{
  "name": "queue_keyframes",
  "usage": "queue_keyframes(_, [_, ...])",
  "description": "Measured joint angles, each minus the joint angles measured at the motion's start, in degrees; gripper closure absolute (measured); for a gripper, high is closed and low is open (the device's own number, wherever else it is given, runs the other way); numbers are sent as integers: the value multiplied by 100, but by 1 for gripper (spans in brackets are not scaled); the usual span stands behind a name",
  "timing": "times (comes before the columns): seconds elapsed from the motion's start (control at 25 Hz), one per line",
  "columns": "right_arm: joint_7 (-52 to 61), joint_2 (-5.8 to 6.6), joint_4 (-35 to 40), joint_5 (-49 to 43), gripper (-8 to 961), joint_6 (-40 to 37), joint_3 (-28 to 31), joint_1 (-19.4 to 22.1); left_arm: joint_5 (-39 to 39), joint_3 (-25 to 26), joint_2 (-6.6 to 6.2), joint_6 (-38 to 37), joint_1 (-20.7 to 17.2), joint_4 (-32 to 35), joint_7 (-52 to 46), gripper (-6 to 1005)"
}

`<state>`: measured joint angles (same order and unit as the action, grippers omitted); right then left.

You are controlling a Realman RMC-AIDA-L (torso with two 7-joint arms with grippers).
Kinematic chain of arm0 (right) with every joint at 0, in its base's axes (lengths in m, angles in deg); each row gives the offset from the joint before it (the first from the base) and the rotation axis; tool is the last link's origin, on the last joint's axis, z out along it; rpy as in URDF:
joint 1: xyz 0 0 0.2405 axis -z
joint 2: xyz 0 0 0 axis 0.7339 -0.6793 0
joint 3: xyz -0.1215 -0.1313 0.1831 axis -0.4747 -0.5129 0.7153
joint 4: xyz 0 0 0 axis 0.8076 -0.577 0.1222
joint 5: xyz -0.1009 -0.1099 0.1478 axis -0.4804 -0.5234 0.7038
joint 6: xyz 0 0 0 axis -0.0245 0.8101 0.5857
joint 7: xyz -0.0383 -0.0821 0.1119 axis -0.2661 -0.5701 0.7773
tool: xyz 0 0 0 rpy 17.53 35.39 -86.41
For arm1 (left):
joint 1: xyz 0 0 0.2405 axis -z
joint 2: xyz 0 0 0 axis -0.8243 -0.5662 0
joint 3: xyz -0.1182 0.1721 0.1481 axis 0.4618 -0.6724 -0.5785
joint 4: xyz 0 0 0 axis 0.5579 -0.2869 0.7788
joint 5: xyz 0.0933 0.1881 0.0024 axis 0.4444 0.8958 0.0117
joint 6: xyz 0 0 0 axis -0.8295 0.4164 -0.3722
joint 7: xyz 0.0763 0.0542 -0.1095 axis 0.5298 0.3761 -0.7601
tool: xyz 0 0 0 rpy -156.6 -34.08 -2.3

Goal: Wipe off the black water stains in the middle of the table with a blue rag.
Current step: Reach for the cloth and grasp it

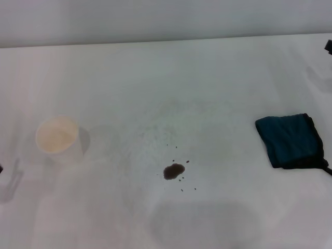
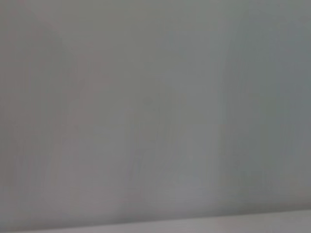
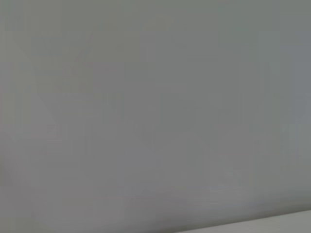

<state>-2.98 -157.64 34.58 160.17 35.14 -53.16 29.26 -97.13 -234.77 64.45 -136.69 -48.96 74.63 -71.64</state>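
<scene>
Item 1, tabletop (image 1: 218, 78): white, matte, carrying all that we list.

Item 2, black water stains (image 1: 174, 171): 1 dark oval blot near the middle, toward 6 o'clock, with tiny specks scattered around it from 12 to 5 o'clock.

Item 3, blue rag (image 1: 289, 140): folded, lying flat at 3 o'clock of the blot, well apart from it, near the tabletop's right edge. Nothing holds it.

Item 4, paper cup (image 1: 57, 137): white, upright, at 9 o'clock of the blot, well apart.

Item 5, grippers: neither shows clearly. Only dark slivers sit at the head view's far left and far right edges. Both wrist views give blank grey, so we cannot tell how the fingers stand.

Risks, in our judgement: a shallow pinch may lift only 1 fold and let the rag unfurl. A wet blot may smear wider under a single pass. A long sweep toward 9 o'clock could tip the cup.
</scene>
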Motion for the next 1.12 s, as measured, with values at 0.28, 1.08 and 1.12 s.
queue_keyframes(0.28, [3396, 532, 1013, -2998, 145, 1044, -48, -504, -7, 0, -2, 43, 343, -50, 12, 123])
queue_keyframes(1.08, [6969, -202, 3702, -7630, 145, 4057, -2800, -1679, -60, 0, -7, 117, 833, -97, 392, 122])
queue_keyframes(1.12, [7152, -212, 3709, -7636, 145, 4058, -2994, -1703, -79, 0, -6, 129, 904, -175, 396, 122])
